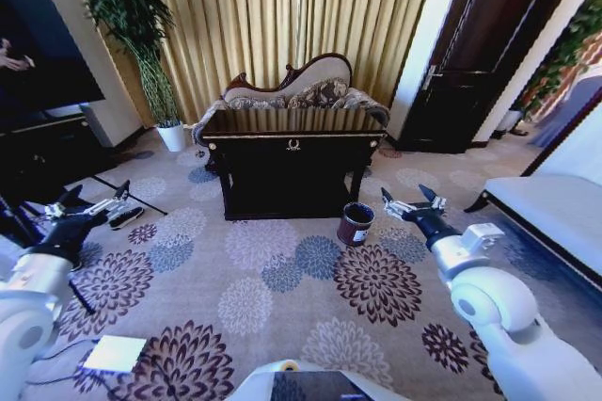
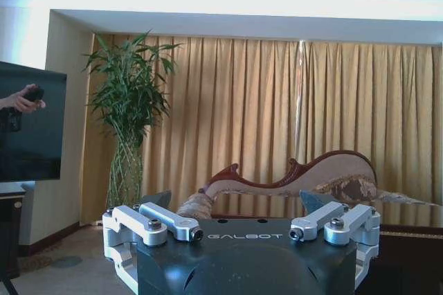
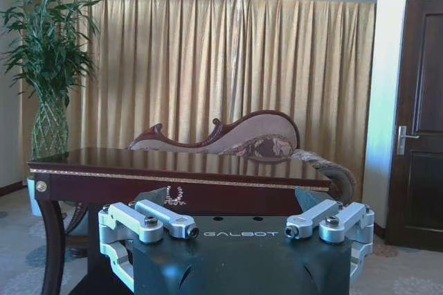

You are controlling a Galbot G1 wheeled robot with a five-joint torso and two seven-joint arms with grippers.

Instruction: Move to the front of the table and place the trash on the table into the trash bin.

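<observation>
Count of things before the robot

There was one table, one trash bin at its four o'clock, one chaise at twelve, one potted plant at ten, two grippers, left and right.

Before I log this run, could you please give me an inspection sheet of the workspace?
Surface: glossy dark wooden table, top reflective; trash not discernible.
Job's things: small round dark brown bin on carpet by the table's front right corner.
Clutter: white sheet on carpet.
Grippers: left pincer open, raised over carpet; right pincer open, beside the bin.
Cables: thin dark cable near the sheet.
Surroundings: gold curtains, chaise, potted bamboo, dark door.
</observation>
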